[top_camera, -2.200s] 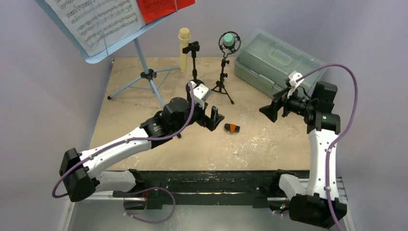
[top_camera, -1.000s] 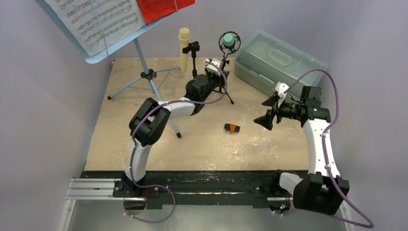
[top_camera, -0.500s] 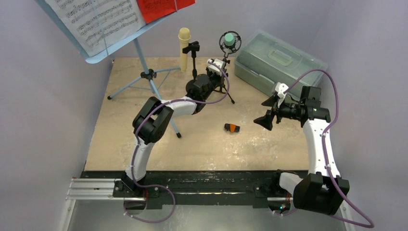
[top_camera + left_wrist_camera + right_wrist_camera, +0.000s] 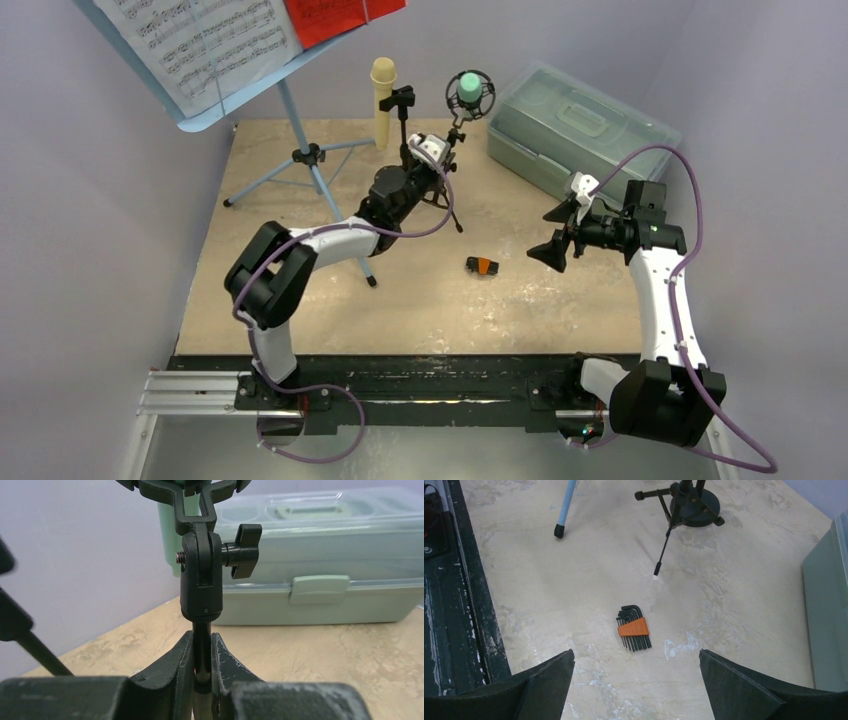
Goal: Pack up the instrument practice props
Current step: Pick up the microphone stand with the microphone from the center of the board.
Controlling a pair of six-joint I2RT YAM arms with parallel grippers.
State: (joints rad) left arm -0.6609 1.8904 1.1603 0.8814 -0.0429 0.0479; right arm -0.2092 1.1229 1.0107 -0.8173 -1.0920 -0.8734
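Caught only the lower yoke and upper stem of the black mic holder from the left wrist; teal microphone cropped off above, rest of the stem swallowed between the fingers of the left gripper. Smeared dark shape at that view's left edge, too blurred to name. Grey-green case chopped at the right. Overhead, cut the pale-blue rack, white pages and red page at the top edge; tucked the holder's legs partly behind the arm. From the right wrist, showed just the fingertips of the right gripper, bodies cropped below.
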